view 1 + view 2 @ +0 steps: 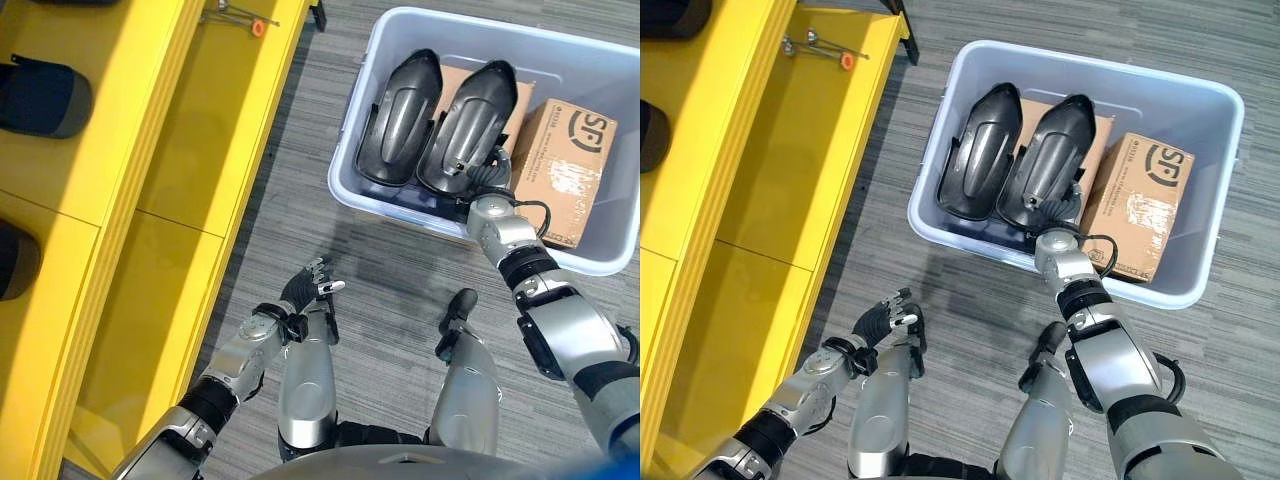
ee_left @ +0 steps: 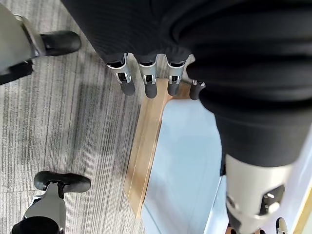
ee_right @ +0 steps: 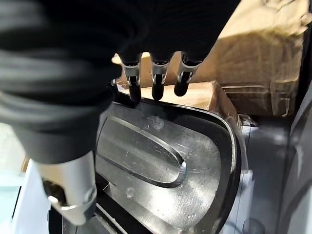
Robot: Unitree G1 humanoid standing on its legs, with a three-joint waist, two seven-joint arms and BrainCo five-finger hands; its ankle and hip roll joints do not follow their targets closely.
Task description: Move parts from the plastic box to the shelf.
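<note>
**Reaching into the box for the right-hand shell**

My right hand (image 3: 156,83) is down inside the pale blue-grey plastic box (image 1: 400,25), over the near end of the dark grey moulded shell (image 1: 468,125) that lies on the right of a matching pair. In my wrist view my fingers (image 3: 134,90) hang straight with their dark tips at the part's black rim, the thumb apart on the other side; nothing is gripped yet, and I cannot tell whether the tips touch. The twin shell (image 1: 400,115) lies just beside it on the left, both propped on a flat brown cardboard piece (image 1: 462,78), with a taped cardboard carton (image 1: 560,165) to the right.

My left hand (image 1: 312,285) hangs relaxed and empty above the grey carpet floor (image 1: 300,130), near the yellow metal shelf (image 1: 150,150).

To do this well I judge I should hook my fingers over the rim and bring the thumb under the edge, since the glossy curved face offers little purchase. I'd lift straight up so the shell clears its twin and the box wall before swinging to the shelf.
</note>
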